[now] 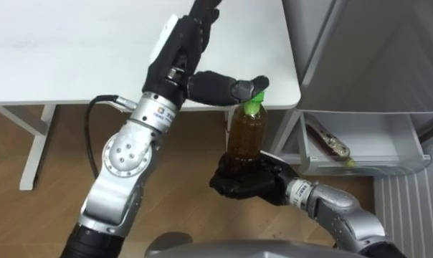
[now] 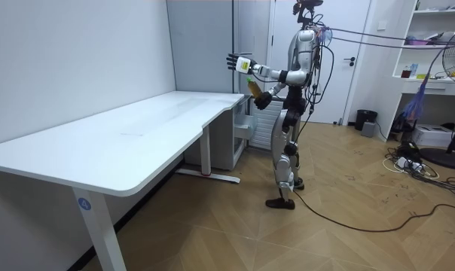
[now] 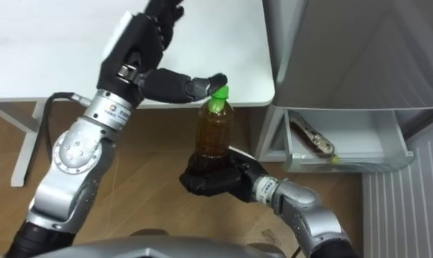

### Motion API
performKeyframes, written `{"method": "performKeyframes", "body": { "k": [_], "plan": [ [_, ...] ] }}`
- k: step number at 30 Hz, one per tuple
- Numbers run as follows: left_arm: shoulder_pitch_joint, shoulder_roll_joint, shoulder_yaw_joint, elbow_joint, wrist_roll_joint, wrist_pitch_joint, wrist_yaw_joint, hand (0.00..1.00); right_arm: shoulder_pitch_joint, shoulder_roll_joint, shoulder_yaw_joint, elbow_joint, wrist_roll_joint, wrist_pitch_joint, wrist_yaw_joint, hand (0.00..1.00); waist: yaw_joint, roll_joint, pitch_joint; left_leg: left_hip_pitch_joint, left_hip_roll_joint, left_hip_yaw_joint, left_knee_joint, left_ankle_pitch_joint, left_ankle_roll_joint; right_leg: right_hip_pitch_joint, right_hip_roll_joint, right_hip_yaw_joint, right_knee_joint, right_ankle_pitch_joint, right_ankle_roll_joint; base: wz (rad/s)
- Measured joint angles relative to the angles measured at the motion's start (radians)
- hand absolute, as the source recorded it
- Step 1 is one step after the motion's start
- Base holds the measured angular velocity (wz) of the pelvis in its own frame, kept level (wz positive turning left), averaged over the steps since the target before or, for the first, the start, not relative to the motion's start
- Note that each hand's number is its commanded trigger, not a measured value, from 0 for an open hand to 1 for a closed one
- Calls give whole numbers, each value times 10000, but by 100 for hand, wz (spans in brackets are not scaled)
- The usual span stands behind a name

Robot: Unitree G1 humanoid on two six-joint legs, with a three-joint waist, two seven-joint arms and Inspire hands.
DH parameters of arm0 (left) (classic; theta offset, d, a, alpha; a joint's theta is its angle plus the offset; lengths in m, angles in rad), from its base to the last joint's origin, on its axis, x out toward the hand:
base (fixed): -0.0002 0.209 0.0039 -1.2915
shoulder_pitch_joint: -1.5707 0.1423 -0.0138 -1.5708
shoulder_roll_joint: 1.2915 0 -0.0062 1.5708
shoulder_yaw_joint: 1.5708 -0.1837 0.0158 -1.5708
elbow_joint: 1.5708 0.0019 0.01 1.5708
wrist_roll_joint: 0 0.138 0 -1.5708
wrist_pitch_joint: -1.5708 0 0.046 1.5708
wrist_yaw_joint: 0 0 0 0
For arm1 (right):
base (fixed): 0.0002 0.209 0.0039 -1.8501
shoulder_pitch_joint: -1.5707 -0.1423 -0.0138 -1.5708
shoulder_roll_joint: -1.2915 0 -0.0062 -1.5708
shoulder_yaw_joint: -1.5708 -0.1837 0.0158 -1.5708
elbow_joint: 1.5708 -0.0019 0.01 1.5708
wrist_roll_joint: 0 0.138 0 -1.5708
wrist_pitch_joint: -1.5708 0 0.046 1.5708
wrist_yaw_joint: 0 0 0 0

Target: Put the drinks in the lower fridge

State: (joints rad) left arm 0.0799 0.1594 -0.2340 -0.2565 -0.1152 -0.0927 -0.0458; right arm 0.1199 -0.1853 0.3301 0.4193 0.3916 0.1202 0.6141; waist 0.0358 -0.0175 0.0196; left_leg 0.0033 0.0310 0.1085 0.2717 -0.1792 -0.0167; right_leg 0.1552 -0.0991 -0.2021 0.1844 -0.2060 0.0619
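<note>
An office-like room: long white desk (image 2: pixel 137 132), wall shelves (image 2: pixel 432 45), wood floor (image 2: pixel 348 218), fridge (image 1: pixel 367 57) beside the desk.

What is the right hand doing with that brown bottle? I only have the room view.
Observer: The right hand is curled round the base of the upright clear plastic bottle of brown drink.
Operator: And the left hand?
Observer: The left hand is open, its thumb tip at the bottle's green cap.
Operator: Is the fridge open?
Observer: A white plastic compartment stands open right of the bottle, one long brownish item lying in it.
</note>
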Motion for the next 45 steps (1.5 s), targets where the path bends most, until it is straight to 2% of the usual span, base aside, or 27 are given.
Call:
{"method": "performKeyframes", "body": {
  "k": [4, 6, 9, 13, 15, 19, 22, 28, 33, 37, 39, 43, 45],
  "plan": [
    [0, -1, 618, 0, -2, -63, 596, 0, 78, -62, -149, 0, -10, 0, 14, 100, 34, 72, -36, 91, -1, 12, -61, -2, -9, 65, 0, -16, -3, 0, 0, 0],
    [1, -26, 966, 5, -53, -371, 950, 0, 231, -56, -410, 1, -9, -16, 36, 100, 123, 86, -39, 121, -4, 11, -111, 14, -24, 74, 0, -23, -7, 0, 0, 0],
    [11, -35, 1318, 9, -119, -594, 1265, 0, 360, -134, -720, 4, -10, -37, 122, 100, 334, 130, -14, 148, -2, 3, -111, 13, -25, 95, 0, -39, -8, 0, 0, 0],
    [185, -32, 1989, 12, -4, -686, 1554, 0, 659, -72, -1196, 18, -106, -131, 141, 100, 537, 171, -8, 212, -20, -42, -149, 11, -28, 205, 1, -67, -99, 0, 0, 2],
    [527, -30, 2510, 13, -9, -697, 1949, 0, 753, -64, -1378, 19, -121, -137, 140, 100, 541, 231, -18, 223, -31, -57, -158, 11, -29, 253, -3, -117, -157, 0, 0, 4],
    [712, -25, 2887, 90, -1, -701, 2551, 0, 909, -102, -1390, 19, -161, -137, 138, 100, 587, 276, -23, 291, -43, -124, -151, 11, -30, 363, -2, -193, -161, 0, 0, 7],
    [740, -21, 3180, 539, 6, -710, 3150, 0, 1057, -132, -1523, 18, -459, -136, 123, 100, 757, 330, -44, 332, -39, -97, -152, 10, -30, 379, -5, -179, -157, 0, 0, -3],
    [908, 98, 3516, 2568, -62, -580, 3653, 0, 1101, -297, -1664, 20, -450, -119, 48, 100, 880, 364, -62, 359, -45, -112, -123, 12, -29, 434, -12, -220, -171, 0, 0, 0],
    [1272, 101, 3535, 3983, -1256, -521, 4401, 0, 1389, -320, -1786, 20, -353, -52, -432, 100, 1034, 403, -101, 355, -58, -78, -145, 11, -28, 407, -30, -259, -171, -1, 2, -2],
    [1602, 99, 3493, 5070, -1888, -382, 4532, 0, 1435, -318, -1774, 38, -356, 126, -667, 100, 1060, 406, -102, 355, -58, -75, -143, 11, -28, 406, -31, -256, -179, -2, 3, 0],
    [1610, 99, 3487, 6043, -1912, -290, 4561, 0, 1435, -317, -1774, 174, -351, 125, -778, 100, 1044, 406, -103, 354, -57, -77, -143, 11, -28, 406, -30, -249, -180, -3, 4, 0],
    [1681, 92, 3428, 6742, -2102, -159, 4577, 0, 1435, -308, -1750, 380, -350, 140, -982, 100, 1053, 404, -104, 343, -61, -56, -143, 11, -27, 396, -36, -220, -182, -6, 9, 0],
    [1752, 91, 3293, 7170, -2077, -69, 4566, 0, 1438, -306, -1750, 379, -45, 264, -1143, 100, 1060, 427, -128, 356, -70, -28, -153, 11, -26, 418, -46, -213, -237, -10, 13, -4]
  ]
}}
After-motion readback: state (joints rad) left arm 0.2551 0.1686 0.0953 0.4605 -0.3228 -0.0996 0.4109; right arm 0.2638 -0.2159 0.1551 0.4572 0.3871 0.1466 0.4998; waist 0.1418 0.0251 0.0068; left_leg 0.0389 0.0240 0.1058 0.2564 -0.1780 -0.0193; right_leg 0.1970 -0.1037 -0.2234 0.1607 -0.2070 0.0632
